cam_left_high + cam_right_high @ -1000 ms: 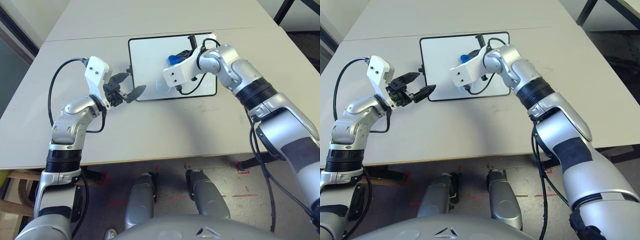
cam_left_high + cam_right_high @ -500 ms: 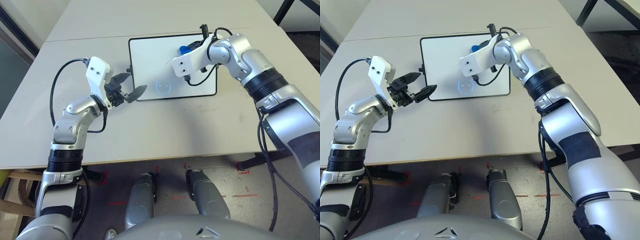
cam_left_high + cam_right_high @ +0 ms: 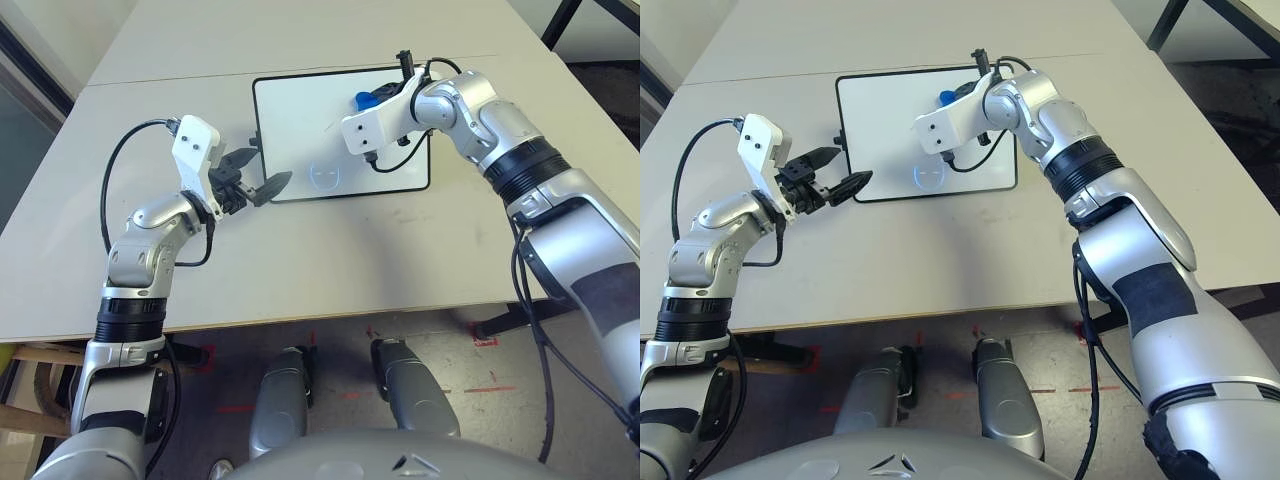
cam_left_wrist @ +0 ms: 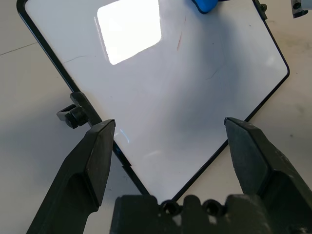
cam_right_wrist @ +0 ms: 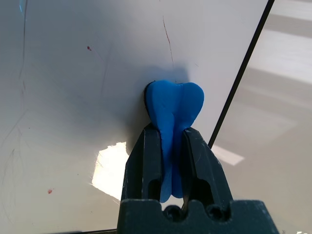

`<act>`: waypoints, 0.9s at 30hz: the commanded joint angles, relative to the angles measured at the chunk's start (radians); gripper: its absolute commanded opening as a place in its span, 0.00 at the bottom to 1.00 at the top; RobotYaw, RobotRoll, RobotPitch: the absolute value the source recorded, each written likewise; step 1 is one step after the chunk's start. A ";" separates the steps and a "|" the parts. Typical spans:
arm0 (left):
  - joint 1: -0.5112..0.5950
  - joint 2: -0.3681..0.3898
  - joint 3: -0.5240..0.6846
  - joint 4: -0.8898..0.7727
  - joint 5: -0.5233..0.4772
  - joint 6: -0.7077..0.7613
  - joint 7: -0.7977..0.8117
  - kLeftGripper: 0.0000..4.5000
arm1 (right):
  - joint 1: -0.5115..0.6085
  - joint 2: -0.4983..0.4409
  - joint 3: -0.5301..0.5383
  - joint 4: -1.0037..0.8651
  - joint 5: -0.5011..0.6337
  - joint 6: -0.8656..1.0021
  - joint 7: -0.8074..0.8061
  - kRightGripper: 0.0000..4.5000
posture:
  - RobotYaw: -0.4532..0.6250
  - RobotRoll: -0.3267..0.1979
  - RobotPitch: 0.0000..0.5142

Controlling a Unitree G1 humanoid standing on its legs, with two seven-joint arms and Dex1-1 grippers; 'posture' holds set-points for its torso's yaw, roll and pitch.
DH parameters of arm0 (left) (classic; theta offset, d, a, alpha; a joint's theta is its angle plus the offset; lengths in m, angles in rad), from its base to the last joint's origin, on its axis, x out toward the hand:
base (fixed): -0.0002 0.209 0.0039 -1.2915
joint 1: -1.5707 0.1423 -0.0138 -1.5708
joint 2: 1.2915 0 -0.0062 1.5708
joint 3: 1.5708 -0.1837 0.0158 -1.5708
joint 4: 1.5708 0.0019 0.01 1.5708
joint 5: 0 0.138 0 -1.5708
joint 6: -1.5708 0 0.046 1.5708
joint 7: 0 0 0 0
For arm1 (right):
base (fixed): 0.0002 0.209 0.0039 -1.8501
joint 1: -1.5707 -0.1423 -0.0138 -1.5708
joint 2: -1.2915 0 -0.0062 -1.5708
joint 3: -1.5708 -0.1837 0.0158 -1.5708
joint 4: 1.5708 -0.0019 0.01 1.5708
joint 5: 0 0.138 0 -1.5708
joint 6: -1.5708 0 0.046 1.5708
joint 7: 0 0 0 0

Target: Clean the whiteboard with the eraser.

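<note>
Pale table [image 3: 330,250], whiteboard [image 3: 300,130] — right gripper [image 5: 170,134] clamping eraser [image 5: 174,105], left gripper [image 4: 170,146] spread wide — empty.

1. My whiteboard [image 3: 300,120]: white face, thin black frame, faint red streaks and specks.
2. My eraser [image 5: 173,114]: bright solid blue.
3. My jaws: matte black.
4. Surface [image 3: 330,250]: plain pale beige, no pattern.

Left gripper [image 3: 257,172] fingers apart; right gripper [image 5: 170,141] fingers clamped.

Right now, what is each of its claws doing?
Left gripper: open, holding nothing.
Right gripper: shut on the eraser, against the whiteboard.
</note>
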 commanded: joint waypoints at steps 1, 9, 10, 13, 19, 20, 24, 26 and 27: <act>0.005 0.002 -0.012 -0.002 0.014 -0.004 -0.004 1.00 | 0.011 0.027 0.030 0.044 -0.006 -0.010 0.006 0.08 | 0.31 0.62 0.33; 0.012 0.005 -0.005 -0.013 0.013 -0.001 0.000 1.00 | 0.013 0.061 0.036 0.049 -0.005 -0.018 0.005 0.08 | 0.32 0.62 0.33; 0.014 0.006 -0.004 -0.015 0.013 0.000 0.001 1.00 | 0.012 0.066 0.037 0.050 -0.005 -0.019 0.005 0.08 | 0.32 0.62 0.33; 0.019 0.006 -0.002 -0.020 0.012 0.002 0.003 1.00 | 0.013 0.080 0.040 0.048 -0.004 -0.019 0.008 0.08 | 0.32 0.62 0.34; 0.024 0.006 0.000 -0.023 0.012 0.003 0.004 1.00 | 0.009 0.123 0.049 0.055 -0.004 -0.007 0.007 0.08 | 0.33 0.62 0.34; 0.023 0.008 0.001 -0.022 0.011 0.002 0.004 1.00 | 0.005 0.132 0.051 0.063 -0.004 -0.006 0.003 0.08 | 0.33 0.62 0.34; 0.020 0.012 0.004 -0.018 0.011 0.001 0.002 1.00 | -0.010 0.157 0.058 0.102 -0.006 -0.013 -0.013 0.08 | 0.33 0.62 0.33; 0.020 0.012 0.005 -0.018 0.011 0.001 0.002 1.00 | -0.013 0.163 0.063 0.118 -0.005 -0.023 -0.019 0.08 | 0.33 0.62 0.33; 0.020 0.011 0.005 -0.018 0.011 0.000 0.003 1.00 | -0.009 0.163 0.065 0.116 -0.004 -0.028 -0.020 0.08 | 0.33 0.62 0.33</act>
